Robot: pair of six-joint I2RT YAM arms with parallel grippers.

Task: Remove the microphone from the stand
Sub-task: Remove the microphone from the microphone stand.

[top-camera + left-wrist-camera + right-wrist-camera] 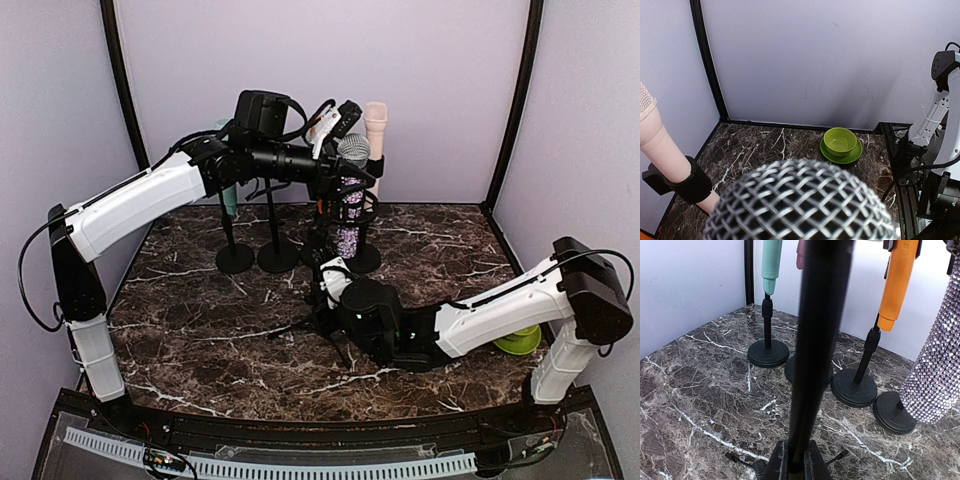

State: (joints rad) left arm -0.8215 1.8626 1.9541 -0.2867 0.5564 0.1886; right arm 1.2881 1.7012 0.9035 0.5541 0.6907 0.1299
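A bench (200,330) with a dark brown, marble-patterned top veined in white fills the enclosure, and a pale perforated strip (300,466) trims its near edge. Plain lavender walls (430,80) rise on three sides, joined at the back corners by black posts (118,70). The light is soft and even, leaving only faint shadows.

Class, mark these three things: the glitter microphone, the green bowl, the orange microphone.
glitter microphone (935,375), right wrist view, sequined body.
green bowl (840,142), left wrist view, inner wall.
orange microphone (897,285), right wrist view, handle.
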